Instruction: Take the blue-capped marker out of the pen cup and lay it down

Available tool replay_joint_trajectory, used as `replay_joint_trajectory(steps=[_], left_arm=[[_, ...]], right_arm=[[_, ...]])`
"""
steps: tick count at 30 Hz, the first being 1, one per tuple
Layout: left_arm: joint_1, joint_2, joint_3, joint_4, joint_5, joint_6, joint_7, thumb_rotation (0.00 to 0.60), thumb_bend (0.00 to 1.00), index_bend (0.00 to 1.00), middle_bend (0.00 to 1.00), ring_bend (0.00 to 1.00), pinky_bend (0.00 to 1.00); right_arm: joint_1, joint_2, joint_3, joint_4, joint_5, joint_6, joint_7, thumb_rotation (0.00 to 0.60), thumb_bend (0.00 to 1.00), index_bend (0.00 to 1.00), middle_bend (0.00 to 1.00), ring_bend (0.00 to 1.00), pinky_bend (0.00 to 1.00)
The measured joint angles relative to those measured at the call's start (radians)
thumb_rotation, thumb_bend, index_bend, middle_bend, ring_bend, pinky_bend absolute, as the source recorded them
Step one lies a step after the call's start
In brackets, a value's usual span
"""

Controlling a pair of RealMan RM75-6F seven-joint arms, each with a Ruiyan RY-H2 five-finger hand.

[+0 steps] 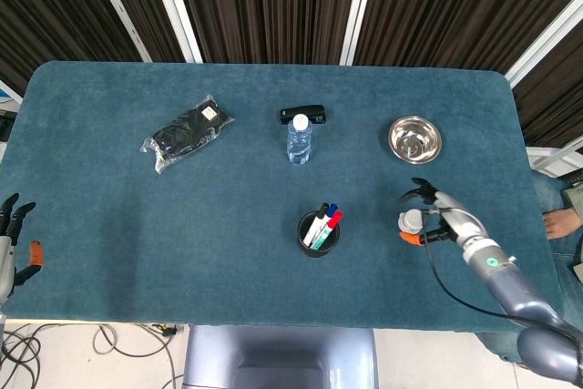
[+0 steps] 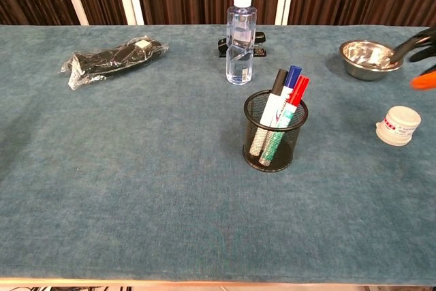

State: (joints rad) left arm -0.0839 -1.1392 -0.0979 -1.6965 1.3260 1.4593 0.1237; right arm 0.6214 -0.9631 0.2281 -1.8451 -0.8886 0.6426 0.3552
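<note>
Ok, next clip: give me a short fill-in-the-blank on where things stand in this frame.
1. The pen cup holds three markers, capped black, blue and ____.
2. The blue-capped marker is still in the ____.
3. The hand nearest the white jar is the robot's ____ one.
4. Behind the water bottle lies a black ____.

Missing words: red; cup; right; stapler

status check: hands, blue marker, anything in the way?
Right hand open, above small white jar; left hand open at table edge. Blue-capped marker in pen cup, untouched. Path to cup unobstructed.
</note>
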Motion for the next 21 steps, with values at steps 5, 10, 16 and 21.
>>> replay_joint_trajectory(steps=[5,10,16,21], left_arm=[[-0.001,0.000,0.001,0.000,0.001,-0.002,0.001,0.600,0.56,0.13,0.01,0.10,0.06],[-0.001,0.001,0.002,-0.001,-0.001,-0.003,0.003,0.600,0.56,0.13,0.01,0.10,0.06],[-0.002,0.001,0.001,-0.003,-0.005,-0.007,0.004,0.600,0.56,0.13,0.01,0.10,0.06],[-0.002,0.002,0.002,-0.004,-0.005,-0.008,0.002,0.600,0.56,0.13,0.01,0.10,0.06]], right_arm=[[0.105,-0.053,-0.016,0.003,0.161,-0.008,-0.111,0.600,0.32,0.37,0.00,0.00,0.16],[0.185,-0.101,-0.038,0.001,0.291,0.026,-0.205,0.600,0.41,0.40,0.00,0.00,0.16],[0.277,-0.158,-0.062,-0.003,0.427,0.091,-0.317,0.600,0.41,0.40,0.00,0.00,0.16],[0.335,-0.180,-0.074,-0.022,0.509,0.121,-0.384,0.600,0.38,0.41,0.00,0.00,0.16]])
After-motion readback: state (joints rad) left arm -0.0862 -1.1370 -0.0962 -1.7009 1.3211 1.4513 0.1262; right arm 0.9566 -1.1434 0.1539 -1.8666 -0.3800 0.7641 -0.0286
